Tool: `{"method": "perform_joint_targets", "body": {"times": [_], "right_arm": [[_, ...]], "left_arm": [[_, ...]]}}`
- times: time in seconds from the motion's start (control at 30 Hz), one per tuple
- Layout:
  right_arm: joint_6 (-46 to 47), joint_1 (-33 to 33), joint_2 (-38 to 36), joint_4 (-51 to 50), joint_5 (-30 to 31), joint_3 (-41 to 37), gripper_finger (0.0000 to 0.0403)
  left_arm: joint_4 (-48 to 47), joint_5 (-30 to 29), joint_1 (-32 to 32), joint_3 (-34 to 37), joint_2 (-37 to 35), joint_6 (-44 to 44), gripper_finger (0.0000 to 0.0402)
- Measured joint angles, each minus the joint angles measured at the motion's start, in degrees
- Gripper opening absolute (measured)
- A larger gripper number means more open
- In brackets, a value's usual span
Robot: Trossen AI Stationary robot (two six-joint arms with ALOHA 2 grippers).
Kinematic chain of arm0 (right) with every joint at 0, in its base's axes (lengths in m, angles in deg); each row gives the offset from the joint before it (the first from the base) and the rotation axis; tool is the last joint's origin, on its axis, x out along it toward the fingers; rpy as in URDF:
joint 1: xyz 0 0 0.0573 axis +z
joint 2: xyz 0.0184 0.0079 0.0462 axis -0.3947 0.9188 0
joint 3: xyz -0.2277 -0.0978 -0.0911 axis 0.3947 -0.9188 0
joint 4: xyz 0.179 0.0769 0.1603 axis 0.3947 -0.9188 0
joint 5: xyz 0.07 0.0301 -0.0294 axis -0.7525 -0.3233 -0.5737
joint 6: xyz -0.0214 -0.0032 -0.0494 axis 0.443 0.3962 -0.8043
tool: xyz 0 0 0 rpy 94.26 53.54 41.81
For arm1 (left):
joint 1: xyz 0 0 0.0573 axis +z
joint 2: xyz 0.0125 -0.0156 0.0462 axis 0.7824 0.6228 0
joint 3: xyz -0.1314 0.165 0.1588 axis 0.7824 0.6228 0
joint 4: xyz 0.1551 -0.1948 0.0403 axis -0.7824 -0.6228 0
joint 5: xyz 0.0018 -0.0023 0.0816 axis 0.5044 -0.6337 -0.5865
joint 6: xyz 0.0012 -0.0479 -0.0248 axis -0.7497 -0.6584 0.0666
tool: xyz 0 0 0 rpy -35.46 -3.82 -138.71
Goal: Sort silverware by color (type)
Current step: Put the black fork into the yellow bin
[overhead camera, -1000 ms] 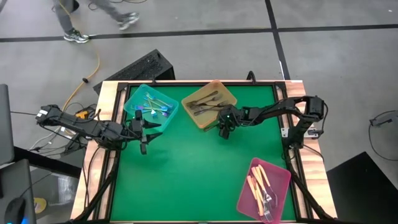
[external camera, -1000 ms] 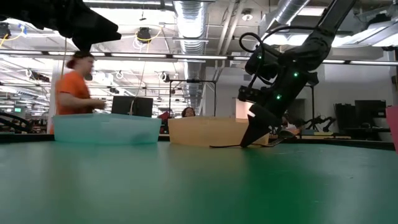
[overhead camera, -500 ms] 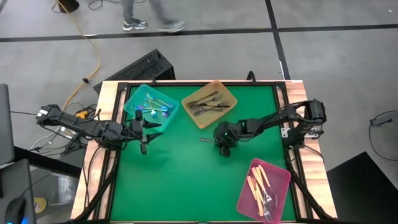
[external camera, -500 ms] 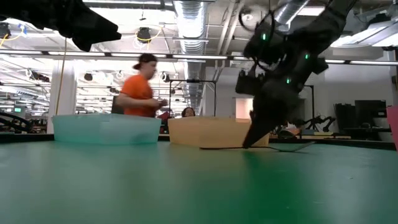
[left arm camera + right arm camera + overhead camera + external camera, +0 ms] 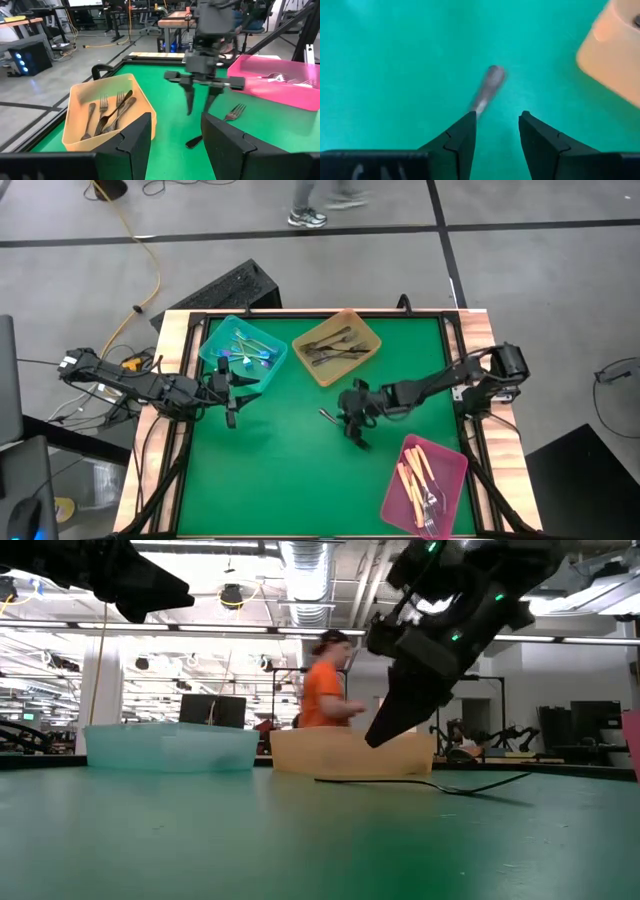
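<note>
Dragged from the amber tray (image 5: 337,346) — grey fork (image 5: 430,782) under right hand (image 5: 355,430).

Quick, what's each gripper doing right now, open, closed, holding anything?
Left gripper: jaws open, empty, beside the teal tray.
Right gripper: jaws open, empty, above the dark fork on the mat.

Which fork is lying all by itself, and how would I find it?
Start at the amber plastic tray at the far side of the green table. Just in front of it, under the right gripper, lies one dark grey metal fork. It alone rests on bare mat, outside every tray.
</note>
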Motion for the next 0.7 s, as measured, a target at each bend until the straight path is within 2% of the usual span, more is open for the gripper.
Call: {"method": "perform_joint_targets", "body": {"times": [0.27, 0.4, 0.5, 0.57, 0.7], "right_arm": [[13.9, 13.3, 0.1, 0.3, 17.6, 0.0, 0.0169], [15.8, 18.7, 0.8, -0.3, 25.3, -0.4, 0.0169], [16.5, 20.3, 0.8, -0.1, 31.1, -0.8, 0.0169], [17.3, 20.5, 0.8, -0.3, 33.3, -1.0, 0.0169], [17.4, 20.4, 2.6, 2.1, 33.6, -1.0, 0.0169]], "left_arm": [[0.0, -0.1, 0.0, 0.0, 0.0, -1.0, 0.0156], [0.0, -0.2, 0.0, 0.0, 0.0, -1.0, 0.0156], [0.1, -0.2, 0.0, 0.0, 0.0, -1.2, 0.0156], [0.1, -0.2, 0.0, 0.0, 0.0, -1.8, 0.0156], [0.0, -0.1, 0.0, 0.0, 0.0, -2.5, 0.0156]]}}
